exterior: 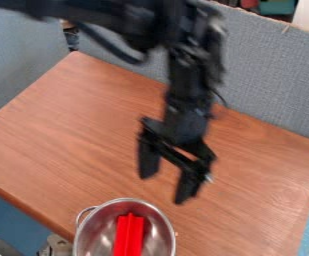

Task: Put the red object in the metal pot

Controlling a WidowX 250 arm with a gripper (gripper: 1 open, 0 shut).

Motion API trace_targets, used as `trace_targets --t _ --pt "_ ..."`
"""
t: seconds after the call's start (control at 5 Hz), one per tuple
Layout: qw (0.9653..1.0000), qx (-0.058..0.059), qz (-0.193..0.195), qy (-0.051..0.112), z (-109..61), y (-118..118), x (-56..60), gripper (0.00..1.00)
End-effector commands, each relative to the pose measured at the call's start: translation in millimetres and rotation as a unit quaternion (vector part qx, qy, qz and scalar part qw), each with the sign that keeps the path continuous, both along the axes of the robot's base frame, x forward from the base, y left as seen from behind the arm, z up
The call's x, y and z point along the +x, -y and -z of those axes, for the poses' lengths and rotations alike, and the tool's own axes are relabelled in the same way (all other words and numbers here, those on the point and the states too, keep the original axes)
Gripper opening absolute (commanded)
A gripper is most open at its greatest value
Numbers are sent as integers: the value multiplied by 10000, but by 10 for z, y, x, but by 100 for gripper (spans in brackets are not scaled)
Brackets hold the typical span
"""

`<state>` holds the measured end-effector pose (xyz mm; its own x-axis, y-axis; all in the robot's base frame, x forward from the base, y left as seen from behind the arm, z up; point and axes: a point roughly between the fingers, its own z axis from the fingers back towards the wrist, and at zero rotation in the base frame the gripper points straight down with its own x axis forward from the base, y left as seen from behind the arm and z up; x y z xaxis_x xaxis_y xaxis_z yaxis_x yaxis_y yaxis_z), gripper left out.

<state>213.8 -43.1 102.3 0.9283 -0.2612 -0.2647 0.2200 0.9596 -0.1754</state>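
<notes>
Fingers (149,160) of the gripper (168,176) are spread, empty; one red object (129,235) is laid in one metal pot (101,213), pointing twelve to six.

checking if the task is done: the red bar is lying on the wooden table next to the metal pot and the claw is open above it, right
Not quite: the camera view shows the red bar inside the metal pot, not on the wooden table beside it. The rest holds: the claw hangs open above the pot, holding nothing.

no readable text, no labels, no brands, no numbers anywhere
</notes>
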Motion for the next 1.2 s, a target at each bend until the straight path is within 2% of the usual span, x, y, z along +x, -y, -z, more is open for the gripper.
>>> trace_targets --t 0.0,0.2,0.4,0.6,0.8,1.0 --pt "9995 -2 -324 11 -155 -155 -61 100" --pt "9983 33 -571 -63 -322 -282 -198 100" --pt "9987 75 -483 -110 75 -77 -333 100" --pt "9989 84 -462 -94 529 107 -415 100" --pt "9979 159 -629 -63 513 272 -281 100" --pt "9954 195 -934 -32 369 284 -210 100"
